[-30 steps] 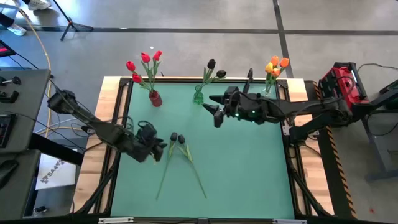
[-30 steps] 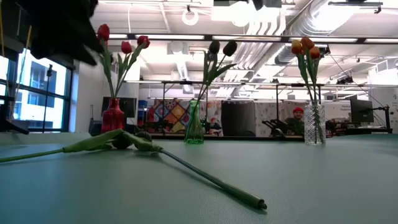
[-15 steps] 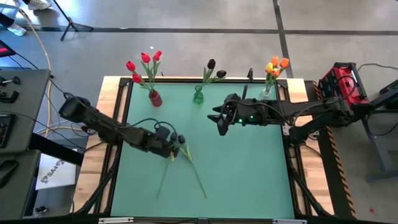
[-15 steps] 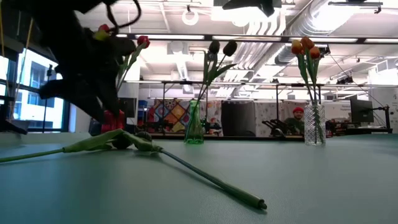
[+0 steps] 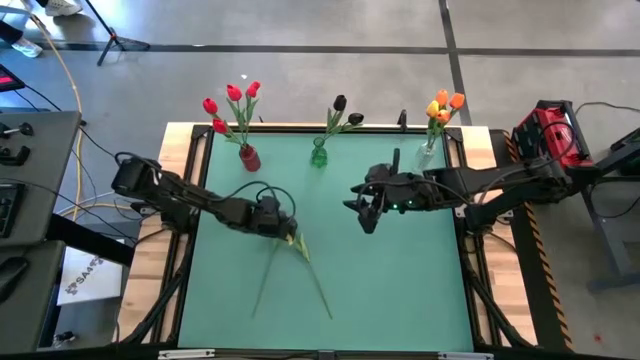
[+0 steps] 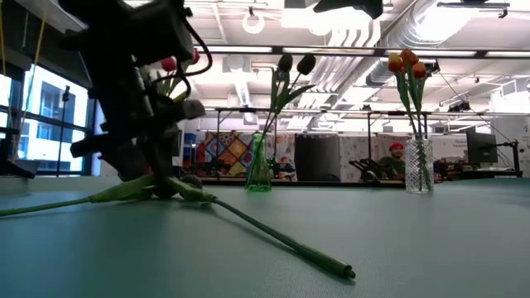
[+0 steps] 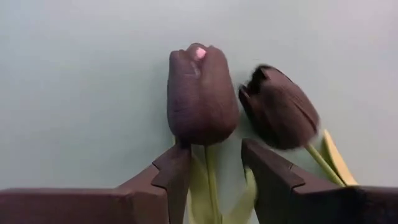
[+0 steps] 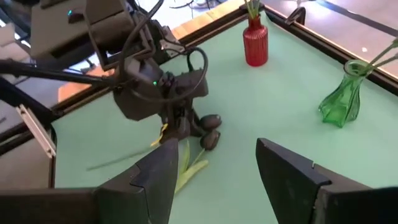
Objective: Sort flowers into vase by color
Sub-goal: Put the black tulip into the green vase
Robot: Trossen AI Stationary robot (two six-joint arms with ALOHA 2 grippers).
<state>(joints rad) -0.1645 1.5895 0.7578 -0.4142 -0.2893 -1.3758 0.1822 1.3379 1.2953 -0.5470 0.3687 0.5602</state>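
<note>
High view: the left gripper (image 5: 283, 229) is down on the green table (image 5: 400, 280), its fingers apart and straddling the stem of one black tulip (image 7: 202, 102); a second black tulip (image 7: 280, 115) lies just beside it, outside one finger. Their stems spread apart on the mat below the gripper. Behind it stand the red vase (image 5: 249, 158) with red tulips (image 5: 232, 104), the green vase (image 5: 319, 152) and the clear vase (image 5: 429, 143) of orange tulips (image 5: 443, 104). The right gripper (image 5: 366, 216) hovers mid-table, fingers apart and empty, well apart from the flowers.
</note>
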